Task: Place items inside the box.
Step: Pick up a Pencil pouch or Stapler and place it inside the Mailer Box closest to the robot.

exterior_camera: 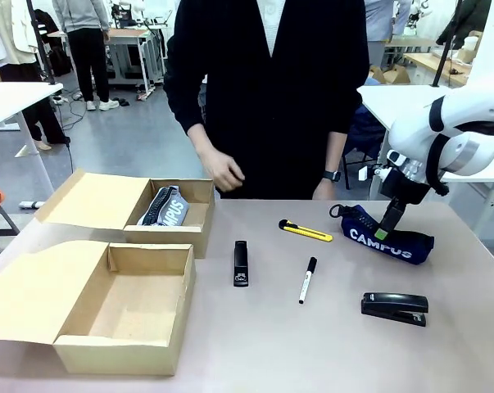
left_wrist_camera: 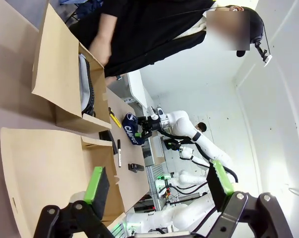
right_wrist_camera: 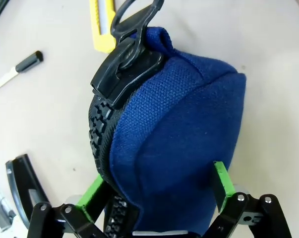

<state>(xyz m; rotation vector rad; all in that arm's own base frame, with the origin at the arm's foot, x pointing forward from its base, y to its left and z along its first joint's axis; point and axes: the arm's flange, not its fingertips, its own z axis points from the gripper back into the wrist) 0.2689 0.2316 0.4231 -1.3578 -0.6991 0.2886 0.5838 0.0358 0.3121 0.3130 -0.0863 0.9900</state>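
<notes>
A navy zip pouch (exterior_camera: pixel 386 237) printed CAMPUS lies at the table's right. My right gripper (exterior_camera: pixel 392 219) is down over its middle, open, with the green pads (right_wrist_camera: pixel 222 184) on either side of the pouch (right_wrist_camera: pixel 184 129) close to the fabric. A grey pouch (exterior_camera: pixel 169 206) lies in the far cardboard box (exterior_camera: pixel 199 237). The near box (exterior_camera: pixel 124 356) holds nothing. On the table lie a yellow utility knife (exterior_camera: pixel 305 231), a small black stapler (exterior_camera: pixel 241 264), a white marker (exterior_camera: pixel 308 280) and a larger black stapler (exterior_camera: pixel 394 308). My left gripper (left_wrist_camera: pixel 156 186) is held open off to the side of the boxes, holding nothing.
The person stands at the far side, one hand (exterior_camera: pixel 222 172) to the right of the far box. Both boxes have their lids folded open to the left. Bare tabletop stretches between the boxes and the loose items.
</notes>
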